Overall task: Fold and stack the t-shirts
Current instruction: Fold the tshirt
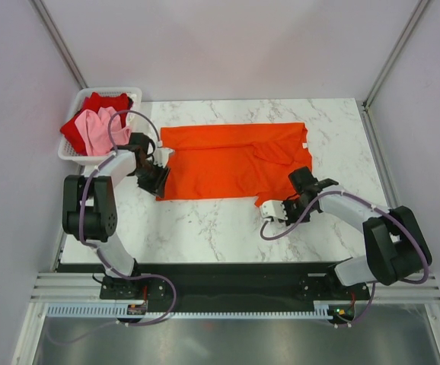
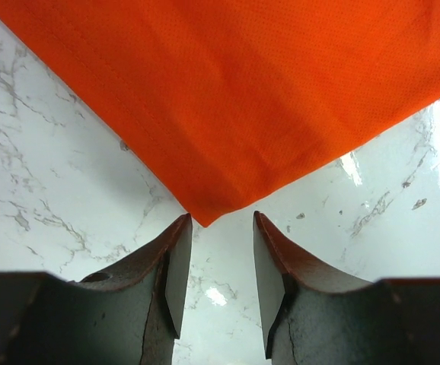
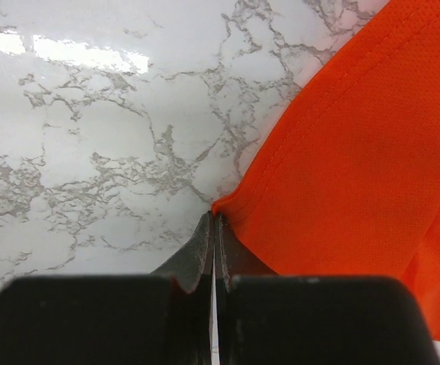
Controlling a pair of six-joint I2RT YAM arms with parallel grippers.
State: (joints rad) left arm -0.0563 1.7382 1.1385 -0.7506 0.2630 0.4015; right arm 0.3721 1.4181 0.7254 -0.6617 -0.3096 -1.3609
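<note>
Hidden first. The deeper red t-shirt point(image 1: 107, 101) sat in the white basket point(image 1: 112, 90), mostly buried. The pale pink t-shirt point(image 1: 94, 129) lay bundled over it, and the left arm's cable looped across the basket's near side, so I could read neither garment's outline. From above, the left gripper point(image 1: 153, 179) overlapped the basket-side edge of the orange-red t-shirt point(image 1: 220, 161). Each wrist camera showed only one corner of that shirt, the rest running out of frame.

Orange-red t-shirt: spread flat on the marble table point(image 1: 205, 236) just beside the basket, stretching away from it toward the right arm. Bright, even colour. Fine mesh weave up close, with a stitched hem along the edges. The end farther from the basket looked doubled over, a sleeve lying on top with creases round it (exactly how it was layered I could not make out).

Left claw: fingers spread, tips either side of the shirt's near corner on the basket's side. The corner lay just ahead of the gap, not clamped.

Right gripper point(image 3: 214, 224): at the shirt's near corner farthest from the basket, fingers pressed tight together, tips meeting the point of the hem. Whether any cloth was caught between them I could not tell.
</note>
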